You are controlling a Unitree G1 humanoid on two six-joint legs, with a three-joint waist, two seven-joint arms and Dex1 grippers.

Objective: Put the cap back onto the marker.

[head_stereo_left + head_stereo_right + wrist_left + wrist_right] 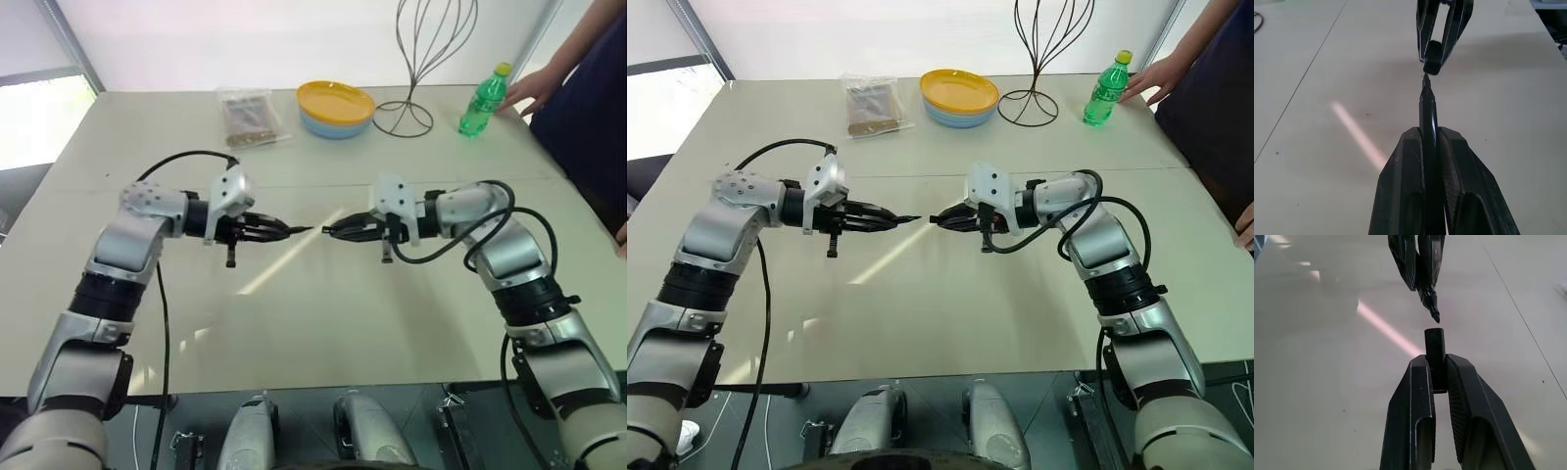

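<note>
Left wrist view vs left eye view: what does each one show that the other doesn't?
Left wrist view: close look at the marker tip nearly meeting the cap, a small gap left.
Left eye view: yellow plate, green bottle, wire stand, plastic bag, a person's hand.
Both: left hand shut on the marker, right hand shut on the cap, above the table.

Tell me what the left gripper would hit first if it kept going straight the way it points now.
Likely the cap held in the right gripper: the marker in the left gripper points its tip at the cap's opening, a small gap apart.
</note>
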